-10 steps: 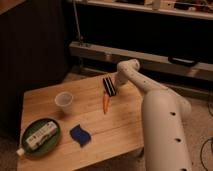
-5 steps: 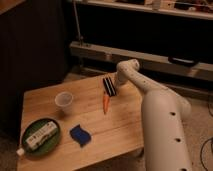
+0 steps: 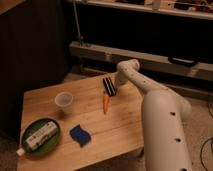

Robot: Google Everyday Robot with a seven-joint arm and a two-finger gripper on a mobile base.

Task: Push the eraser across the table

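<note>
Wooden table (image 3: 117,129) has the eraser (image 3: 109,86) just beside the clenched gripper (image 3: 117,82); a skewed push could drag along the orange carrot-shaped thing (image 3: 106,102) lying near it.

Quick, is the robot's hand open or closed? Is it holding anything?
Gripper: closed, at the far side of the table, right next to the eraser; it doesn't seem to be holding anything.

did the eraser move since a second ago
No. The eraser keeps its place just beyond the orange carrot-shaped thing; the gripper is close beside it.
</note>
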